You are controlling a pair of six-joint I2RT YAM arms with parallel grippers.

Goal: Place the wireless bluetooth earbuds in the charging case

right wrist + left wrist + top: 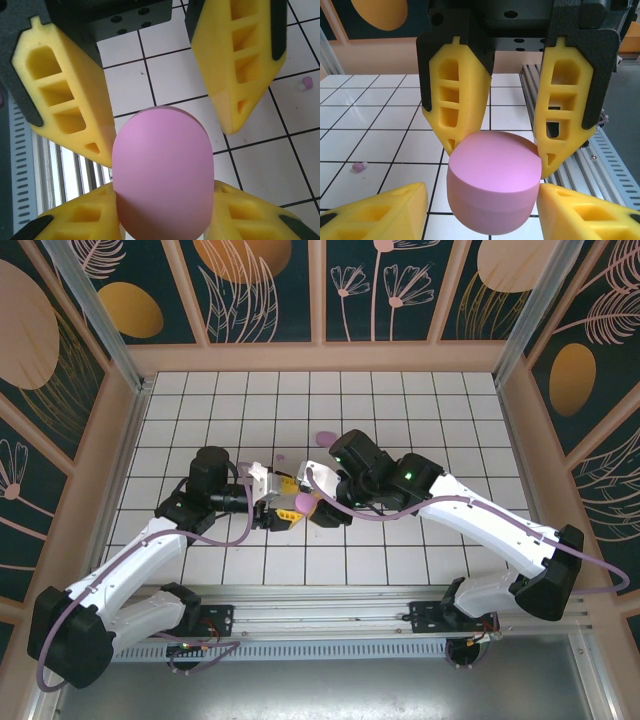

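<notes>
**Two claws, one pink case**

My left claw (500, 160) is open around the charging case (492, 195), one finger on each side. My right claw (167, 144) straddles the same case (gripping or not, I cannot tell). One earbud (358, 166) lies on the desk (380, 120), off to the side of my left claw.

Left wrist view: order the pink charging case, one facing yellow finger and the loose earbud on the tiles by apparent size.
1. The charging case and the facing yellow finger: about alike. The case sits nearer the camera, so I won't rank them.
2. The earbud: by far the smallest.
</notes>
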